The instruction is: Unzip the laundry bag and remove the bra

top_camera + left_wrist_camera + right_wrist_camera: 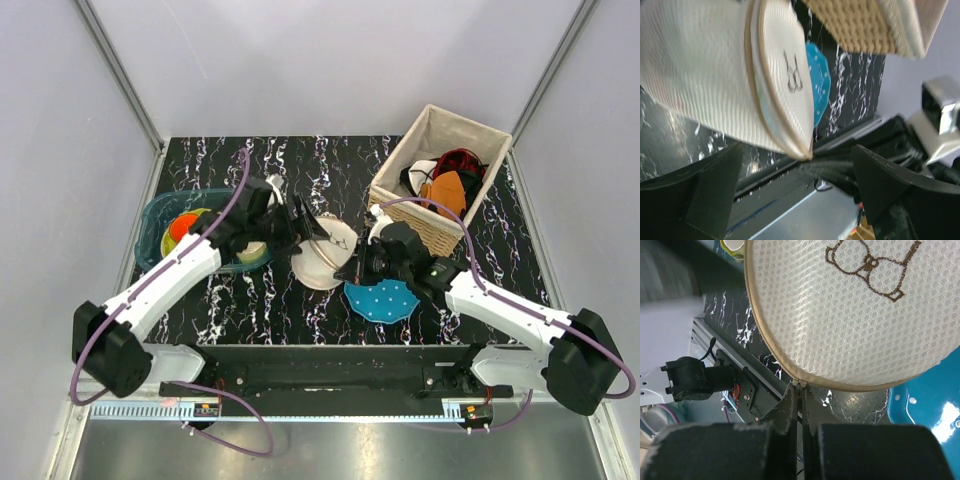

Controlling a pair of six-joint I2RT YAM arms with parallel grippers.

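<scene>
The laundry bag (325, 258) is a cream-white round mesh pouch, tilted between the two arms. It fills the right wrist view (850, 315), showing a brown embroidered bra outline. My right gripper (799, 402) is shut on the zip pull (799, 384) at the bag's tan rim; from above it (355, 270) sits at the bag's near-right edge. My left gripper (797, 195) is open, jaws wide apart, with the bag's edge (775, 90) just beyond them; from above it (303, 228) is at the bag's far-left side. A pale mint strip (761, 112) shows between the rim seams; the bra is otherwise hidden.
A teal white-dotted disc (382, 298) lies on the black marbled table just right of the bag. A wicker basket (478, 135) with orange, red and black clothes stands at the back right. A teal tub (150, 225) with orange items is at the left.
</scene>
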